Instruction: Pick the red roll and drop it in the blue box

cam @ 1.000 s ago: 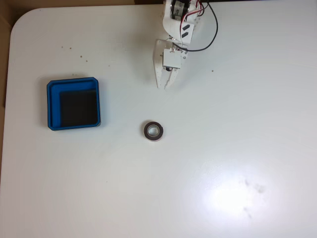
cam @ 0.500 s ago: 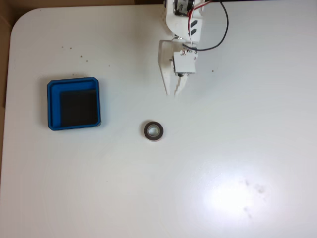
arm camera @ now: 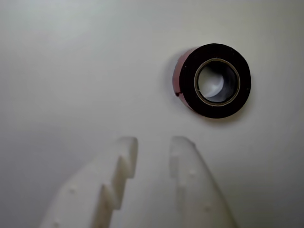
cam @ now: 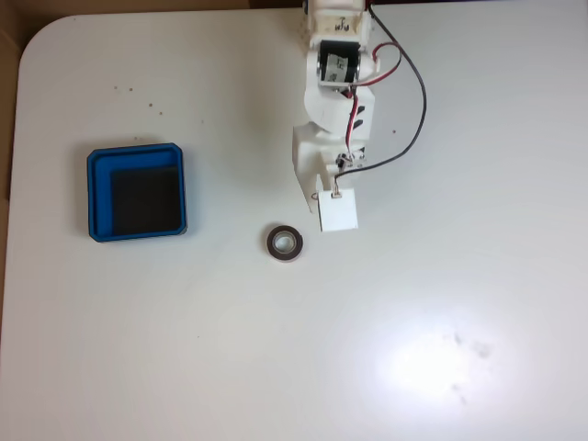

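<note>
Fingers stand slightly apart with nothing between them, pointed down at the white tabletop short of the red roll, probably lining up for a grasp. In the fixed view the roll lies flat just beside the gripper. The blue box sits well apart at the left, and nothing blocks the way.

In the fixed view, the roll is set on the counter just below-left of the jaws; the box is placed far left.
</note>
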